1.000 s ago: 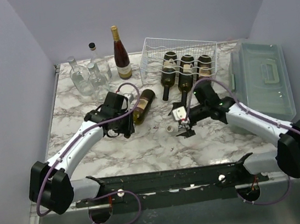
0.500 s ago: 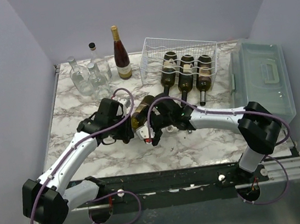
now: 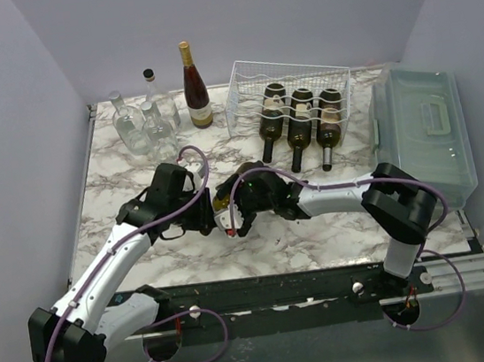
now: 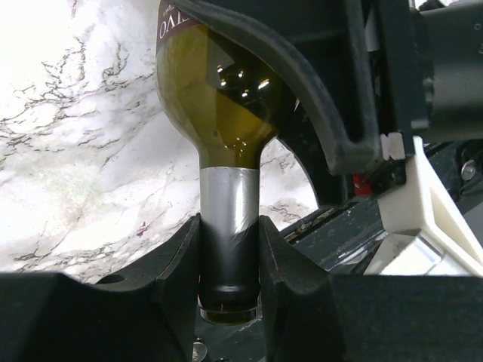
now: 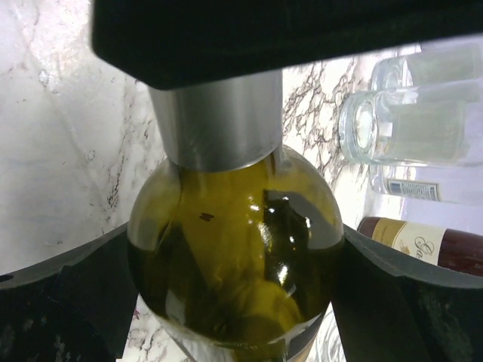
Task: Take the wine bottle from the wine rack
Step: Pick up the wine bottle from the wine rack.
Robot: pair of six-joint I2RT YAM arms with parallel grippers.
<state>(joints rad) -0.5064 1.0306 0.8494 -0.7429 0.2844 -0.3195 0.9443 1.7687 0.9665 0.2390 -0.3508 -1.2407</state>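
A green wine bottle [image 3: 224, 198] with a silver-foiled neck lies off the rack, between my two grippers over the marble table. My left gripper [image 3: 208, 214] is shut on its neck [image 4: 229, 219], both fingers pressed against the foil. From the other side my right gripper [image 3: 238, 206] closes round the bottle's wide body [image 5: 234, 256], a finger [image 5: 68, 286] against each flank. The white wire wine rack [image 3: 245, 72] stands at the back right. Three more dark bottles [image 3: 302, 115] lie in its cradles, necks toward me.
Three clear glass bottles [image 3: 141, 123] and an upright red wine bottle [image 3: 195, 84] stand at the back left. A translucent lidded bin [image 3: 422, 126] sits along the right edge. The clear bottles [image 5: 423, 113] also show in the right wrist view.
My right arm swung left across the table and brought its jaws round the bottle's body. My left arm drew the bottle slightly toward the near edge, still gripping the neck.
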